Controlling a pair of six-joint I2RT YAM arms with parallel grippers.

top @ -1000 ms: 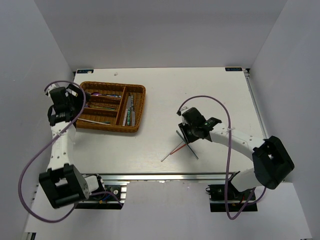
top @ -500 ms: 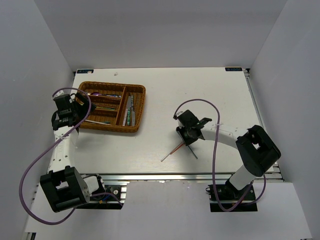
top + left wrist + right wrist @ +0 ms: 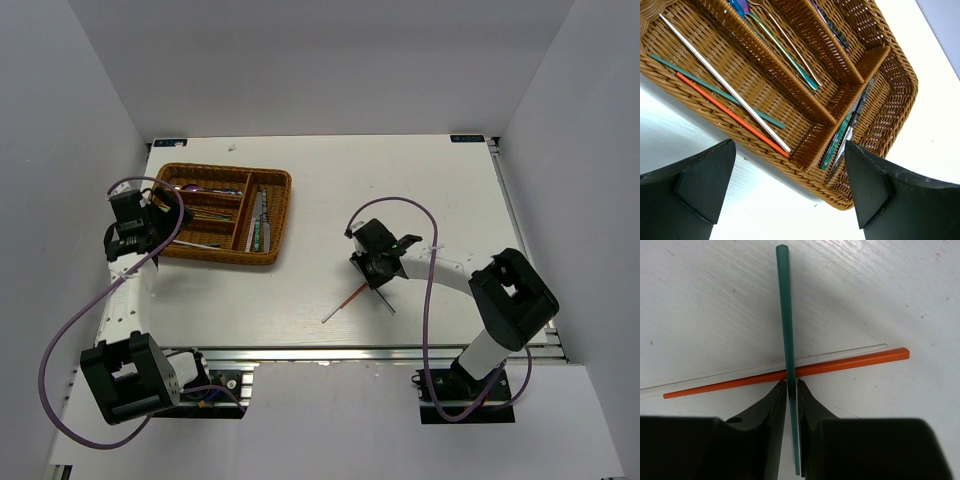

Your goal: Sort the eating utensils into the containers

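Observation:
My right gripper (image 3: 792,385) is down at the table and shut on a green chopstick (image 3: 785,315), which runs away from the jaws across an orange chopstick (image 3: 850,361) and a thin grey one (image 3: 840,353). In the top view this gripper (image 3: 372,272) sits right of centre, with the orange chopstick (image 3: 353,296) slanting out to its near left. The brown wicker tray (image 3: 277,215) is at the far left. My left gripper (image 3: 790,145) is open and empty, hovering over the tray's near rim (image 3: 765,160). It shows in the top view (image 3: 150,226) at the tray's left end.
The tray's nearest long section holds a white chopstick (image 3: 725,82), a green one (image 3: 715,90) and an orange one (image 3: 730,112). Teal-handled knives (image 3: 840,140) lie in the end section, and slim coloured utensils (image 3: 790,55) in the middle sections. White walls enclose the table.
My right gripper moved down onto the crossing chopsticks, and closed on the green one. My left gripper came down a little and slightly nearer at the tray's left end.

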